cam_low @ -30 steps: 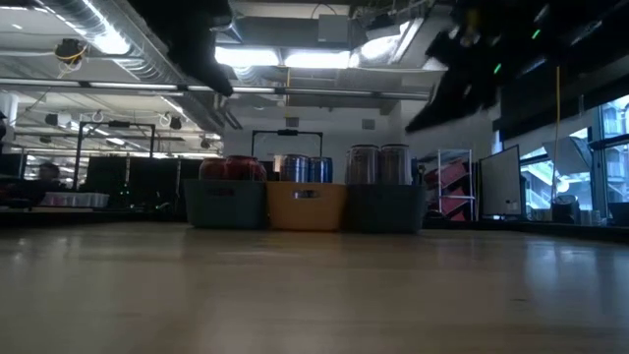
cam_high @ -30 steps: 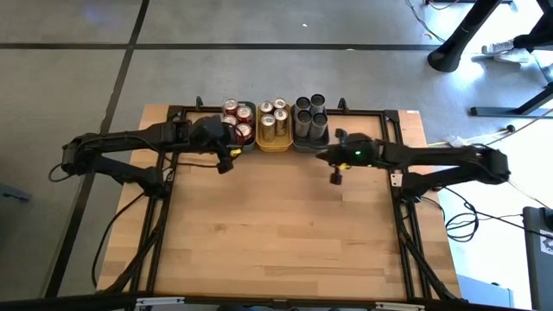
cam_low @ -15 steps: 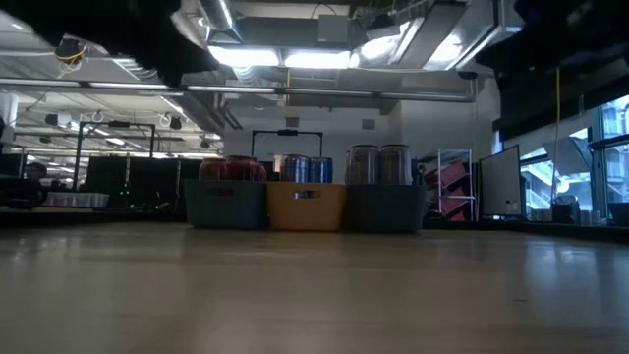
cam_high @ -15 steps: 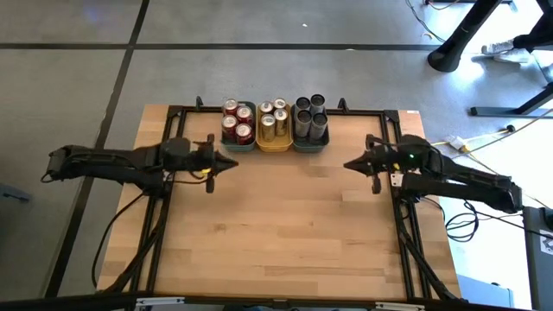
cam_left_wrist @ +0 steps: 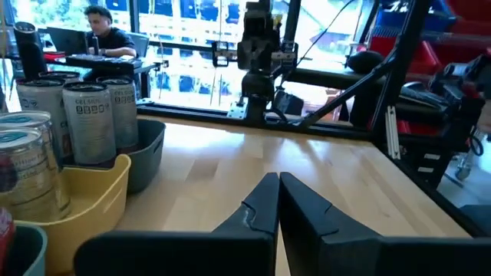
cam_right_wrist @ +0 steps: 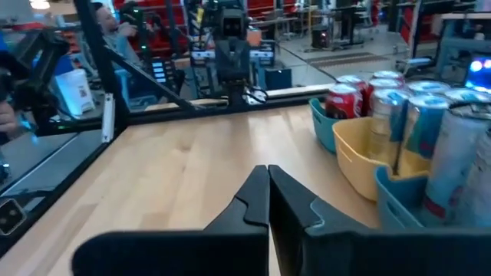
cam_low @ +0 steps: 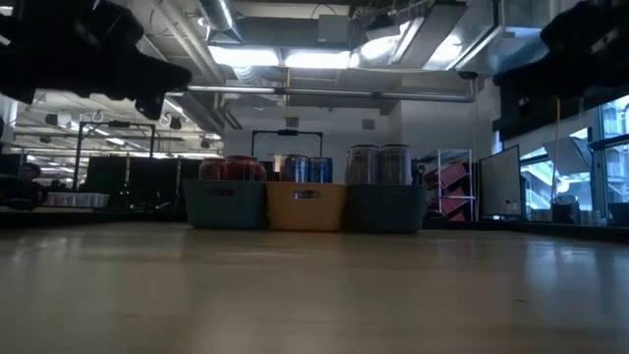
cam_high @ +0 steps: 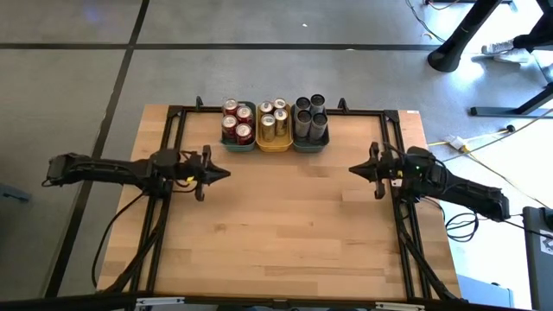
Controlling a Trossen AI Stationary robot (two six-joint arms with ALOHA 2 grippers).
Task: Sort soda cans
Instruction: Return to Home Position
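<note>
Red metal soda cans (cam_high: 237, 121) in teal tray (cam_high: 238, 148), gold cans (cam_high: 273, 119) in yellow tray (cam_high: 275, 149), grey cans (cam_high: 309, 117) in grey-blue tray (cam_high: 311, 148), at far edge of wooden desk (cam_high: 285, 233), labels unreadable, left hand (cam_high: 225, 173) and right hand (cam_high: 352, 169) closed, empty, at opposite sides, open boards between.

No text can be read for certain. The grey soda cans (cam_left_wrist: 88, 123) carry a dark printed band with rows of small characters, too blurred to make out. The red soda cans (cam_right_wrist: 343, 100) show white marks with no legible brand. Print on the gold soda cans (cam_right_wrist: 387, 115) is unreadable. The yellow tray (cam_low: 307, 206) front shows no readable label.
</note>
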